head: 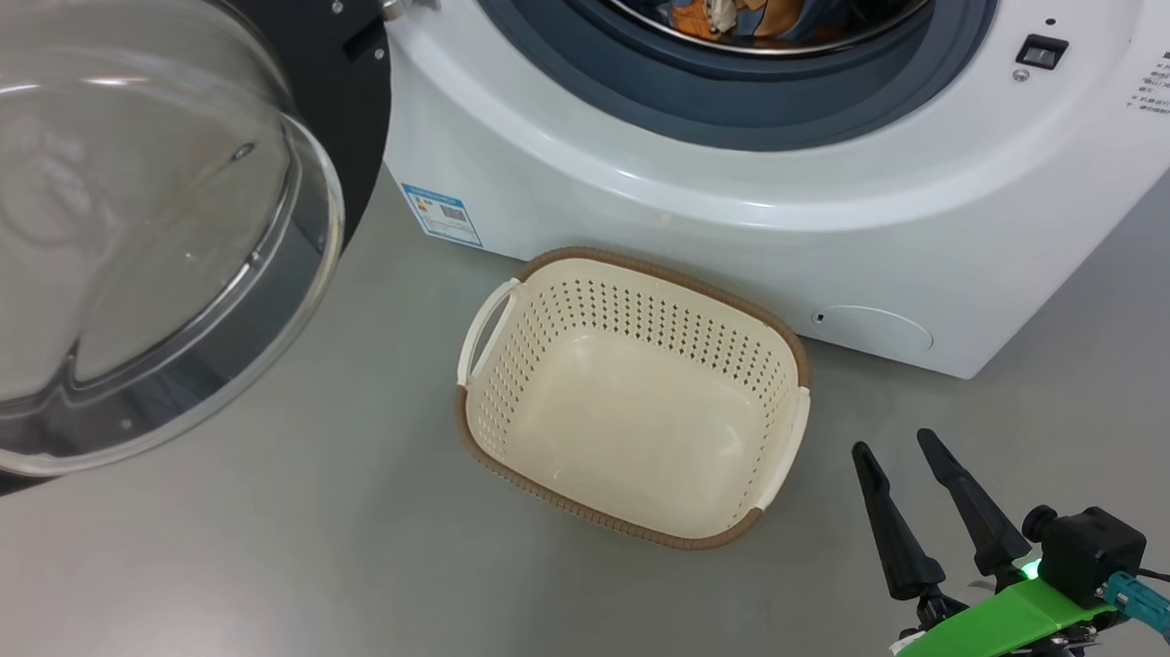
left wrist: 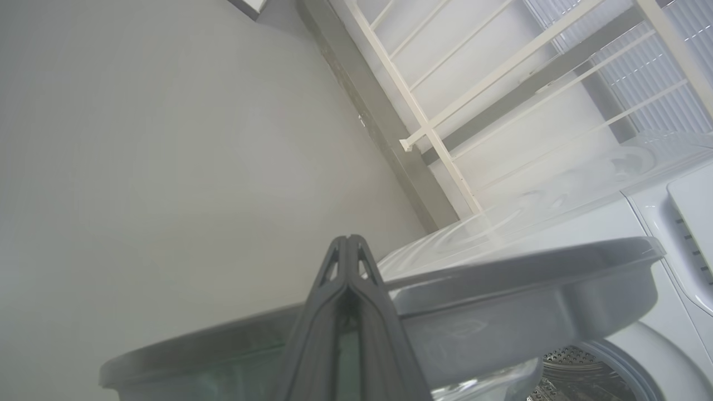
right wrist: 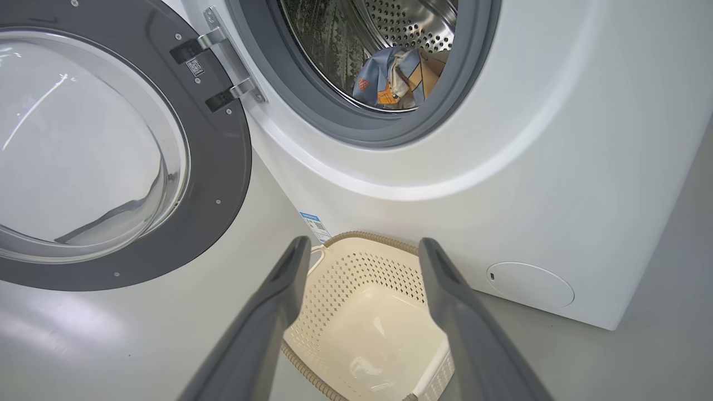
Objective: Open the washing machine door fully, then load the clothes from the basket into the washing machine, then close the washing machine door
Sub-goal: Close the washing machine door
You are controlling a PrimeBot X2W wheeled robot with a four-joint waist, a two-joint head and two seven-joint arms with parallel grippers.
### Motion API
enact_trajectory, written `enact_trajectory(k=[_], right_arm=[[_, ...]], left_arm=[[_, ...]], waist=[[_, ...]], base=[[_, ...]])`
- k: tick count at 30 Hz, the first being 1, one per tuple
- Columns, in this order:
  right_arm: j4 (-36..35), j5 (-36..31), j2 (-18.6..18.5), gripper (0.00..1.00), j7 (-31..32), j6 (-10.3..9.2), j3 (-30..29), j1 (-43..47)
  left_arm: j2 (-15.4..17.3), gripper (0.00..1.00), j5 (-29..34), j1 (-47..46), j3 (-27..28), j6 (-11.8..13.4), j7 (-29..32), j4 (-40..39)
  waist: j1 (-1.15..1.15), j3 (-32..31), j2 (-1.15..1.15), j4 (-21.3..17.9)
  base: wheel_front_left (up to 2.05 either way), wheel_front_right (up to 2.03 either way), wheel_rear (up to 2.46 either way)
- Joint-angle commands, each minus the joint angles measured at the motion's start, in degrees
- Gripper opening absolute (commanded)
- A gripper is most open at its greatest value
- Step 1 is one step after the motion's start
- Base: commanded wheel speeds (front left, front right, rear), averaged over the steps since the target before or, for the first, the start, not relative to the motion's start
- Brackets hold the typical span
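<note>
Left arm: the left gripper (left wrist: 348, 240) is holding its fingers pressed together, with nothing between them. The closed tip is rising beside the grey edge of the washing machine door (right wrist: 111, 150); contact cannot be confirmed. A closed tip is giving one stiff point, judged suitable for pushing the door.
Right arm: the right gripper (head: 894, 445) is standing wide and empty. It is hovering high over the floor (head: 283, 553), near the right end of the basket (head: 646, 312) and apart from it. This position is judged to be keeping the arm clear of the door's swing.
Basket: it is sitting upright on the floor just in front of the washing machine (head: 750, 237), below the opening. It is holding nothing. The placement is judged to be keeping the lift into the drum short.
Clothes: the clothes (right wrist: 392, 78) are lying inside the steel drum (right wrist: 412, 28), low and toward the front. No fabric is showing across the grey gasket (head: 717, 95).
Door: it is hanging open on its hinge (right wrist: 234, 61) at the left of the opening, the glass bowl facing outward.
Step in hand: loading is judged complete; closing the door is remaining.
Caution: the door is needing a clear arc. Whether the basket rim is lying below that arc cannot be told.
</note>
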Motion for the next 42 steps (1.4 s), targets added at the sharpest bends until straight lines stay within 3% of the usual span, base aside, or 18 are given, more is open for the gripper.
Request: enact_trajectory(k=[1,24,42], right_arm=[[-1.22,-0.62,0.24,1.00,-0.28,0.14,1.06,0.08],[-0.93,-0.40,2.55,1.00,-0.28,0.14,0.04,2.69],[-1.38,-0.18,3.31,1.00,-0.28,0.14,-1.18,4.53]], left_arm=[[2.31,0.00,-0.70,0.93,-0.12,-0.19,3.10,-1.49],[3.45,0.00,-3.69,3.12,-2.63,-0.19,15.44,-6.60],[2.63,0.00,-7.64,6.90,-3.02,-0.19,24.42,-17.98]], waist=[[0.00,-0.63,0.00,0.11],[0.00,-5.85,0.00,0.91],[0.00,-8.36,0.00,0.79]], base=[[0.00,0.00,0.00],[0.00,0.00,0.00],[0.00,0.00,0.00]])
